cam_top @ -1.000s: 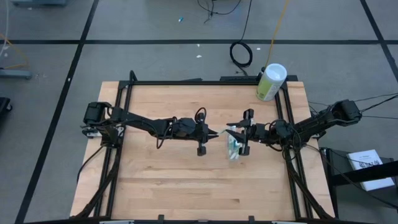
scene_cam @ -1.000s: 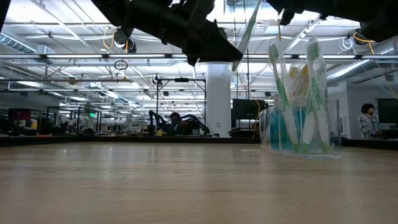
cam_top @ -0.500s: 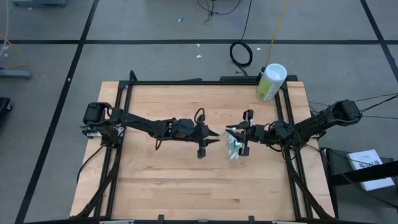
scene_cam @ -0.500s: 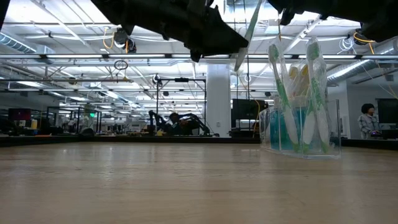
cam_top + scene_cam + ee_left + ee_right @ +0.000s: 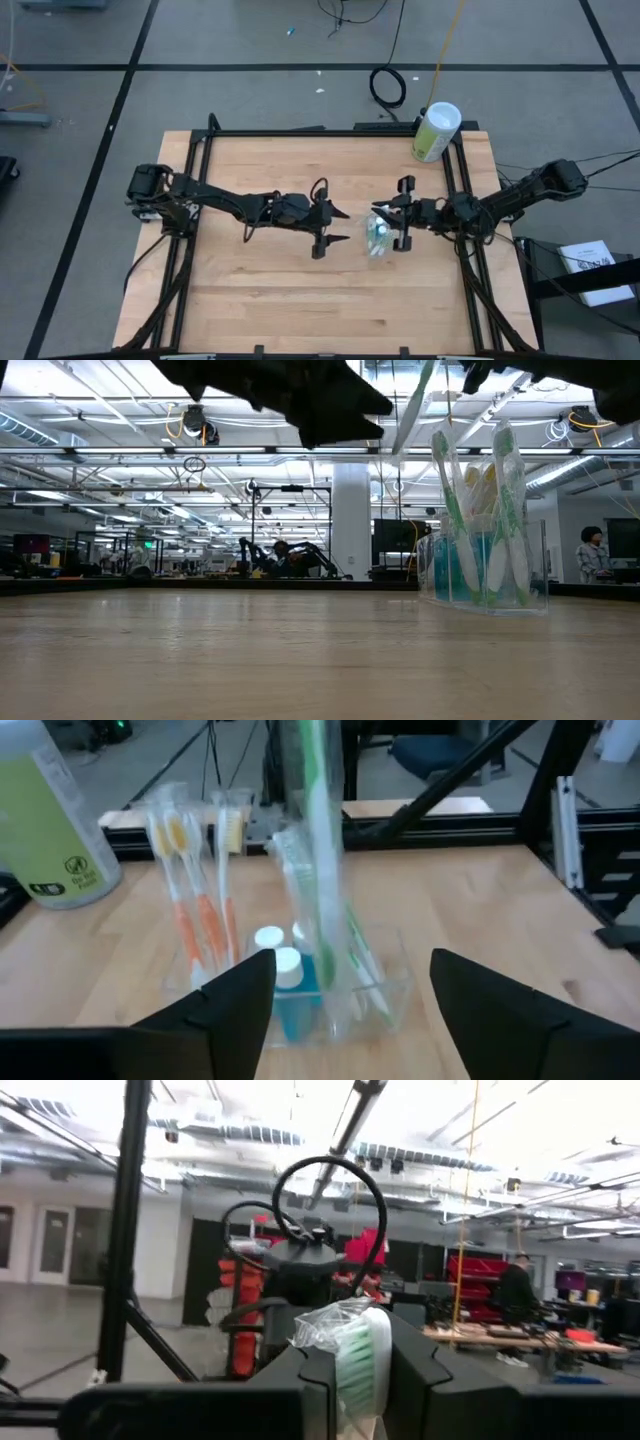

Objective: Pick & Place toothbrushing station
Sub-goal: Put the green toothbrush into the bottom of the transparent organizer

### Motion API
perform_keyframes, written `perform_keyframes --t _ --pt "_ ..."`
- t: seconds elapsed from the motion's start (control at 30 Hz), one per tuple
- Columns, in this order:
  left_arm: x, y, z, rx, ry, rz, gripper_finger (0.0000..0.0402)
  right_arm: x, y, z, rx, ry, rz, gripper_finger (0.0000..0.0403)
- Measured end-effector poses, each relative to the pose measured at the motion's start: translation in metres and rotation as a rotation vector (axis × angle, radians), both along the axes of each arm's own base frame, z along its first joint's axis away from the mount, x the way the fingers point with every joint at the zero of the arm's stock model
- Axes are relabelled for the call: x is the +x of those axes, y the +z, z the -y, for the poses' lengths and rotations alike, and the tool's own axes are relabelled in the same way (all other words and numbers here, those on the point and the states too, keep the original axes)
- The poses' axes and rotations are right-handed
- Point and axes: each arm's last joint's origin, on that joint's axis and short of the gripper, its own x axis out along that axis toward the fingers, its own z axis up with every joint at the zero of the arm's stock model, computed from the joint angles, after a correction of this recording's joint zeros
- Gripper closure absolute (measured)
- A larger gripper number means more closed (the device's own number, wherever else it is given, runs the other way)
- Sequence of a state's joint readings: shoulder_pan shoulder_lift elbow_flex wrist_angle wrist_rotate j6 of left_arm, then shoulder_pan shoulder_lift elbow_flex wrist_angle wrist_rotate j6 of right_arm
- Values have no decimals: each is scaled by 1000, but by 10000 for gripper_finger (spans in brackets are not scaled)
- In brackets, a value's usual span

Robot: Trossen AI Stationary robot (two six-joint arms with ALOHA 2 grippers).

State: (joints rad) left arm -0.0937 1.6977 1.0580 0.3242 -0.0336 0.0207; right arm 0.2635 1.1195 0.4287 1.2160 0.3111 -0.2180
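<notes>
A wrapped green toothbrush [image 5: 358, 1348] is pinched between the fingers of the right gripper [image 5: 388, 212], held above the clear cup [image 5: 377, 236] just right of the table [image 5: 250, 290] centre. The left gripper [image 5: 338, 224], at nine o'clock from the cup, is seen with fingers spread. The brush should be lowered upright, clear of the brushes already standing.

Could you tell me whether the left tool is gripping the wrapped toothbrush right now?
No, the left tool stands open, its fingers apart on either side of the wrapped toothbrush without touching it.
</notes>
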Motion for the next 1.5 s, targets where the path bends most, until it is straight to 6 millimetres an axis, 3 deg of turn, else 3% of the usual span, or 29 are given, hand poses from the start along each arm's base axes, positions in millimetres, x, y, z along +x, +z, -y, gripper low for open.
perform_keyframes --t 0.27,0.6,0.83,1.1,1.5 --pt "-24 30 -3 5 1 -37 119 -28 6 -5 52 86 44 365" --pt "-33 31 -6 35 76 -99 119 -44 5 -3 146 132 -95 365" --pt "-33 31 -6 35 77 -100 119 -43 -1 -3 146 125 -164 365" --pt "-33 31 -6 41 77 -106 119 -36 -25 -5 220 139 -334 365" --pt "-33 31 -6 39 78 -105 119 -22 -42 -9 208 104 -392 378"
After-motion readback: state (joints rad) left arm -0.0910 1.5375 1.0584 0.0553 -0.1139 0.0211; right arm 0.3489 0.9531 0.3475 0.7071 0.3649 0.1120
